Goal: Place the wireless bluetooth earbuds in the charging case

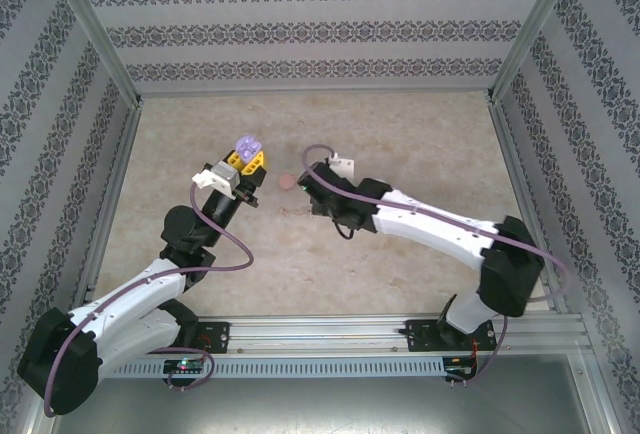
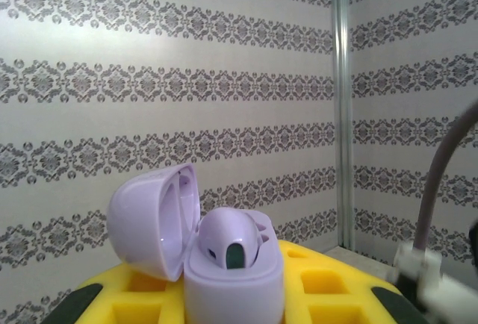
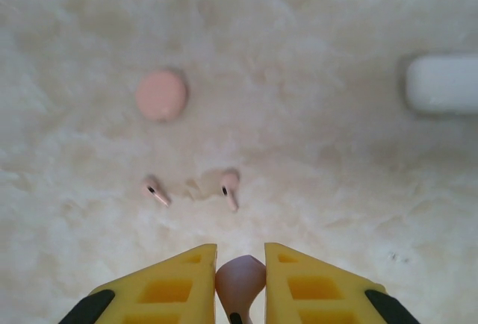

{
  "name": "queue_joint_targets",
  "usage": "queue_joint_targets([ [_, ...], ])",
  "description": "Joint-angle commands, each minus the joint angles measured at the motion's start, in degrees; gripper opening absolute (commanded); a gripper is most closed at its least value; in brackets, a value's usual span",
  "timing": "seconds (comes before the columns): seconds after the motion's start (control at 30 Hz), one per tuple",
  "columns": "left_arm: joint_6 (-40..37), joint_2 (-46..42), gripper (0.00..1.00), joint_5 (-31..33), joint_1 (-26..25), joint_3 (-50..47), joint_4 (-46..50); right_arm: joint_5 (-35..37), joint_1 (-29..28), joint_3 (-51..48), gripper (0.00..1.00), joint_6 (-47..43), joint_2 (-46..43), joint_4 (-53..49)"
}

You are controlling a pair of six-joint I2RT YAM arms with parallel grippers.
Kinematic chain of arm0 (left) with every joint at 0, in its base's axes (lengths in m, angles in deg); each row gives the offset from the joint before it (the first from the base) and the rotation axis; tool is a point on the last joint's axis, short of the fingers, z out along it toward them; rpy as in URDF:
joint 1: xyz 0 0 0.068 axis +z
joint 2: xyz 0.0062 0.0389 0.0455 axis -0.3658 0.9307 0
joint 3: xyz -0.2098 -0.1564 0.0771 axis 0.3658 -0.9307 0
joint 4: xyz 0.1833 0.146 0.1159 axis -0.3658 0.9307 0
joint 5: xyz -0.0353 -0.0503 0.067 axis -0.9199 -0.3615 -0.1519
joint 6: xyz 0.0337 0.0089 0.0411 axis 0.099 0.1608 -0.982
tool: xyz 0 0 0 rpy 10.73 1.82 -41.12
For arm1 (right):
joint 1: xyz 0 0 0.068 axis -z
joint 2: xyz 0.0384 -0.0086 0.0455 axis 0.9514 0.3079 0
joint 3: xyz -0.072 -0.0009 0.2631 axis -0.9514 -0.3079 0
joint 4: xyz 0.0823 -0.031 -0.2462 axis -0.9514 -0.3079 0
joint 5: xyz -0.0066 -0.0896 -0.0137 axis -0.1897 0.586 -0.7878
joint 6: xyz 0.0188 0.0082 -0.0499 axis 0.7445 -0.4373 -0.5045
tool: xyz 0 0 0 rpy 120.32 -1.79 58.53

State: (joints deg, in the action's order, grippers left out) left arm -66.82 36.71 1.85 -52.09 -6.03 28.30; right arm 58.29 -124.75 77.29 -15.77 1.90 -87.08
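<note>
Left gripper [image 1: 247, 162] clamped on the open purple charging case [image 2: 231, 275]. The lid [image 2: 153, 223] is hinged back and the mouth faces up, clear of the table [image 3: 321, 152]. Likely offered as a steady target.

Right gripper [image 3: 240, 253] pinched together on 1 pinkish-mauve earbud [image 3: 240, 279], bulb out at the fingertips, probably for a straight drop into a socket.

2 loose pinkish earbuds [image 3: 229, 187] lie on the table near a round pink case [image 3: 160, 94].

Left arm reaches forward, wrist level toward the back wall. Right arm folds inward, wrist tipped down over the table.
</note>
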Motion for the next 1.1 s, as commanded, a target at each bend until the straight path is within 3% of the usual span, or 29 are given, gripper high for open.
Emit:
queue_joint_targets([
  [0.0, 0.15, 0.33, 0.00, -3.70, 0.40, 2.97, 0.85, 3.10, 1.42, 3.24, 0.20, -5.83, -4.78, 0.18],
  [0.37, -0.03, 5.41, 0.00, -13.86, 0.38, 6.58, 2.50, 0.08, 4.42, 16.63, 0.21, -17.14, -10.16, 2.00],
  [0.53, -0.59, 6.86, 0.00, -17.85, 0.05, 7.79, 4.36, -3.51, 4.41, 18.30, 0.22, -19.88, -11.14, 6.36],
  [1.07, -1.86, 11.50, 0.00, -17.80, -2.15, 10.91, 4.21, -8.06, 0.33, 15.23, 0.22, -20.77, -10.68, 16.00],
])
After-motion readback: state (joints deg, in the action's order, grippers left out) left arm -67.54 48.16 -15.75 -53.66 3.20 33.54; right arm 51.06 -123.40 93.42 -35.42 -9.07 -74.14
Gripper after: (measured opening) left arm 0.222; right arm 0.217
